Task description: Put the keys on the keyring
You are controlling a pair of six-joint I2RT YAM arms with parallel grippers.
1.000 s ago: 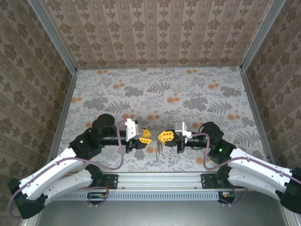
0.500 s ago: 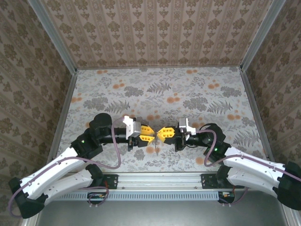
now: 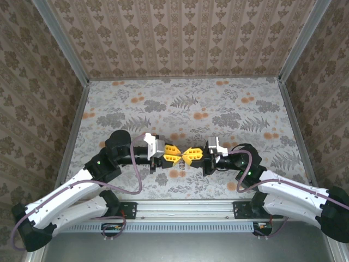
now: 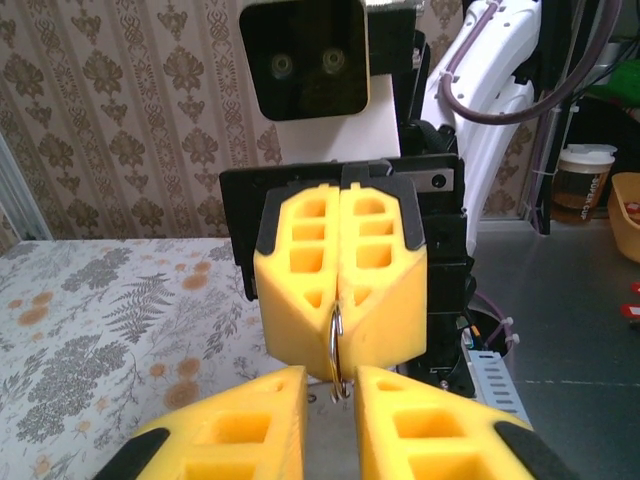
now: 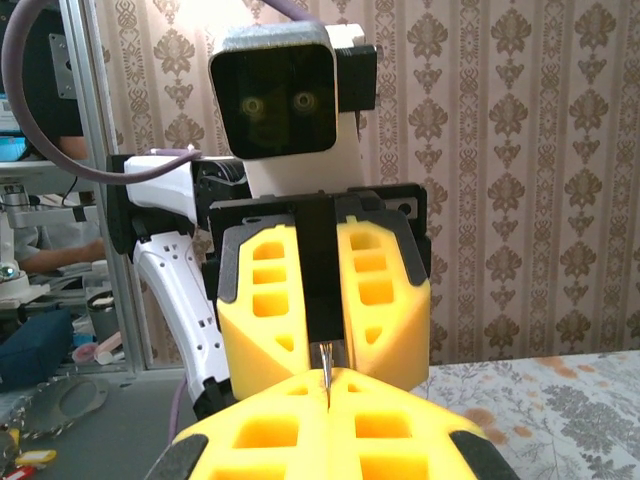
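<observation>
My right gripper (image 3: 187, 154) is shut on the keyring (image 4: 336, 342), a thin metal loop seen edge-on and sticking out past its yellow fingers (image 4: 300, 300). In the right wrist view the keyring (image 5: 325, 362) shows as a thin sliver rising from the seam of the right gripper (image 5: 326, 388). My left gripper (image 3: 176, 155) faces it tip to tip above the table. The left gripper (image 4: 331, 388) stands slightly open, with the keyring's free end in the gap between its pads and no contact that I can make out. From the right wrist, the left gripper (image 5: 328, 325) shows a dark slot between its fingers. The keys show small in the top view, just below where the grippers meet.
The floral table (image 3: 218, 109) spreads behind the grippers. Patterned walls (image 3: 180, 38) close off the back and both sides. A metal rail (image 3: 185, 210) carrying the arm bases runs along the near edge. Purple cables (image 3: 140, 174) loop beside each arm.
The left gripper has moved toward the right one until their tips meet. The keyring's end now lies between the left pads, and the left jaws have narrowed.
</observation>
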